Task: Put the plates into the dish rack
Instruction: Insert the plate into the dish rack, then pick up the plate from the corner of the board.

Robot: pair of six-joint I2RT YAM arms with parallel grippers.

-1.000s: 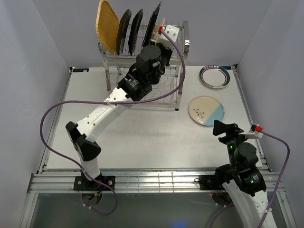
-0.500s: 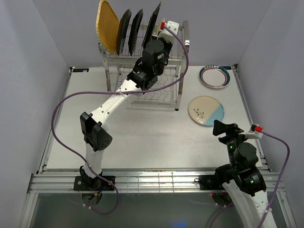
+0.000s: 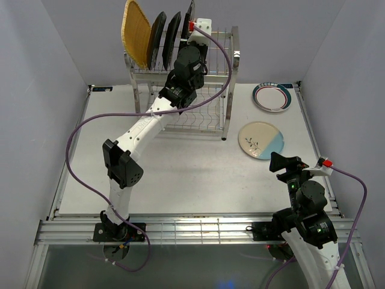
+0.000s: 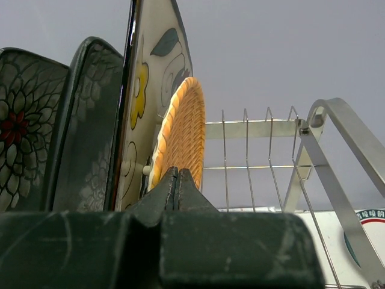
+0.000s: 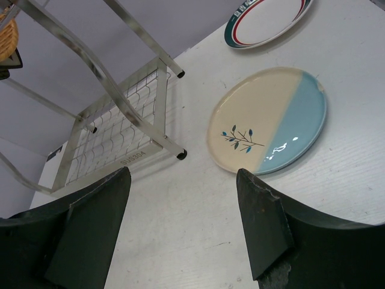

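Note:
The dish rack (image 3: 231,60) stands at the back of the table. Its top tier holds, upright in a row, a large woven plate (image 3: 136,33), two black flowered plates (image 3: 157,39), a cream floral plate (image 4: 150,90) and a smaller woven plate (image 4: 183,132). My left gripper (image 4: 177,171) is shut on the smaller woven plate's lower edge. A cream-blue round plate (image 3: 261,139) and a teal-rimmed white plate (image 3: 272,96) lie flat on the table to the right. My right gripper (image 5: 183,174) hovers open near the cream-blue plate (image 5: 267,120), holding nothing.
The left arm (image 3: 150,120) stretches diagonally across the table up to the rack's top tier, its purple cable looping out to the left. The rack's lower shelf (image 5: 114,144) holds nothing. Walls close in on the table's left, right and back.
My left gripper has moved left along the top tier, and the arm's elbow has swung up. The right arm has stayed still.

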